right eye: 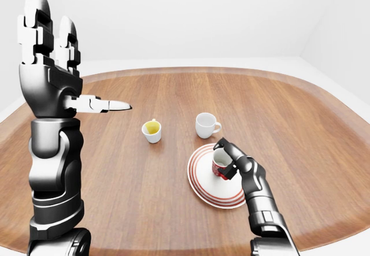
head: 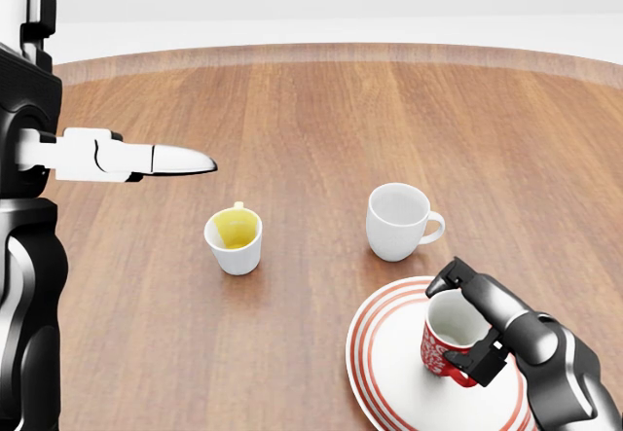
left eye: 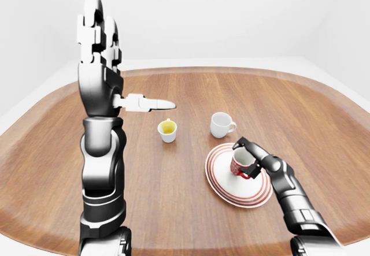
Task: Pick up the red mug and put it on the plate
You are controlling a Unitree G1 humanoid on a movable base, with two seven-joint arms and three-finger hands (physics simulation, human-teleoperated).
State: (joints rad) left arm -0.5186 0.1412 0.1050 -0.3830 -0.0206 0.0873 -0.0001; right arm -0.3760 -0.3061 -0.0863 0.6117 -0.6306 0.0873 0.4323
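The red mug (head: pixel 445 342) with a white inside stands on the white plate with red rings (head: pixel 389 368) at the bottom right of the head view. My right hand (head: pixel 469 324) is shut round the mug, one finger over its rim and one low at its side. It also shows in the left-eye view (left eye: pixel 247 159). My left hand (left eye: pixel 97 28) is raised high at the left, fingers straight up and open, thumb (head: pixel 161 161) pointing right, holding nothing.
A white mug with a yellow inside (head: pixel 234 239) stands left of the plate. A plain white mug (head: pixel 399 221) stands just above the plate. All sit on a round wooden table (head: pixel 321 129) with a raised rim.
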